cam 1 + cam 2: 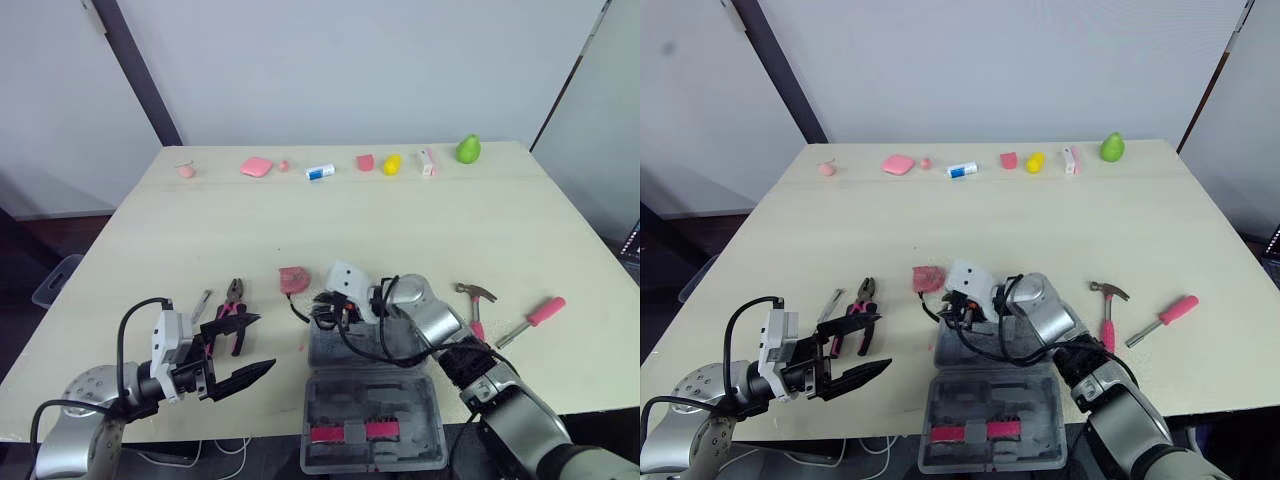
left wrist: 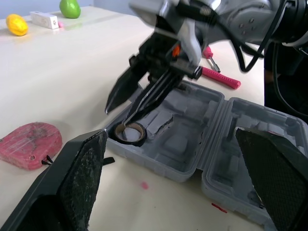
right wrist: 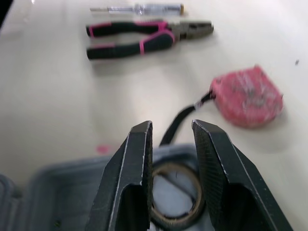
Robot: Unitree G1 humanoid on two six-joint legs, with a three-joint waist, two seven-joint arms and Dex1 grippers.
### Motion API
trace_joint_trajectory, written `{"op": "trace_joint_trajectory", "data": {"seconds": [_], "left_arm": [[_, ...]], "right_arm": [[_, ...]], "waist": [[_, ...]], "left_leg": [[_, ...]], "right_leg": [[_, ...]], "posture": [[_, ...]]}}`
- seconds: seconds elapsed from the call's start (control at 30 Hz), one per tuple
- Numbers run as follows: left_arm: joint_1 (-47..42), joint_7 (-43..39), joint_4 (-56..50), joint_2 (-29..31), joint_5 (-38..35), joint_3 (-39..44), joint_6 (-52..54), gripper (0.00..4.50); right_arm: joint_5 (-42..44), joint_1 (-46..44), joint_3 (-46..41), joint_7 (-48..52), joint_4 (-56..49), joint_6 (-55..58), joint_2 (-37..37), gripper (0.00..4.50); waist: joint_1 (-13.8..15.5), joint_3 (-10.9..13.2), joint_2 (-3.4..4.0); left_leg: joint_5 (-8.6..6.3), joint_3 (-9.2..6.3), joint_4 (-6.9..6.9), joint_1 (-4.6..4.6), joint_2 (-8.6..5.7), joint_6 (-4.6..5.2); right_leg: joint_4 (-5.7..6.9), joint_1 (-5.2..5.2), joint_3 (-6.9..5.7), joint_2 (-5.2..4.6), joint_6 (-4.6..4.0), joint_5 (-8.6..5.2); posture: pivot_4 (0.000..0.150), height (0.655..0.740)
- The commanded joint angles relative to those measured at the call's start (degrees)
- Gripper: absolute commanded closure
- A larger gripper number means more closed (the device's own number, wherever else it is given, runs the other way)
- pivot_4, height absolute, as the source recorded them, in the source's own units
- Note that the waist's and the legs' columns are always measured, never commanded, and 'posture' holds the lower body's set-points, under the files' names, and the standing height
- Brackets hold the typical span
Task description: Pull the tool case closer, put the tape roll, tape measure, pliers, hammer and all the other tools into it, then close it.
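One tool is already lying inside, by the look of it: the dark brown tape roll (image 2: 127,133) is sitting in the far-left pocket of the open grey plastic tool case (image 1: 400,400), which is resting at the near edge of the pale wooden table (image 1: 400,220). Over that pocket the right gripper (image 3: 172,126) is hovering, its two black prongs parted by a narrow gap with the roll showing beneath them (not pinching it, I judge). Left of the case the left gripper (image 1: 240,350) is hanging spread wide and empty, near the pink-and-black pliers (image 1: 234,310).

To do this step well, the right gripper should be rising straight up so neither prong is dragging the roll back out. The flat pink tape measure (image 1: 293,279) is lying just beyond the case's far-left corner, its black strap trailing toward the rim and likely to snag there. The pink-handled hammer (image 1: 474,305) and pink-handled screwdriver (image 1: 535,318) are waiting on the right.
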Motion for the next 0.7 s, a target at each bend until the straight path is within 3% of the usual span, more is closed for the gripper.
{"op": "trace_joint_trajectory", "data": {"seconds": [0.03, 0.43, 0.7], "left_arm": [[0.4, -0.2, -1.3, 0.6, -0.9, 0.8, 0.1, 0.0], [1.9, 0.5, -2.1, 0.1, -0.7, 0.7, -0.4, 0.0], [1.7, 1.1, -2.1, 0.1, -1.6, 1.6, 0.2, 0.0]], "right_arm": [[-0.3, -0.8, 0.2, -1.1, 3.1, -3.7, 1.0, 3.13], [-2.7, -0.2, 1.3, -1.8, 9.4, -4.2, -0.1, 3.13], [5.8, 1.0, -5.5, -0.1, -2.0, -2.4, 0.3, 3.13]], "waist": [[0.0, 0.0, 0.01], [0.0, 0.0, -0.02], [0.0, 0.0, -0.01]], "left_leg": [[0.0, 0.0, -0.01, 0.0, 0.0, 0.0], [0.0, 0.02, -0.08, 0.08, 0.03, 0.0], [0.0, 0.02, -0.09, 0.04, 0.05, 0.0]], "right_leg": [[0.0, 0.0, 0.0, 0.01, 0.0, 0.0], [-0.01, 0.01, 0.04, 0.01, 0.0, 0.0], [-0.04, 0.01, 0.03, -0.02, 0.0, 0.0]], "posture": [[0.15, 0.74], [0.15, 0.74], [0.15, 0.74]]}}
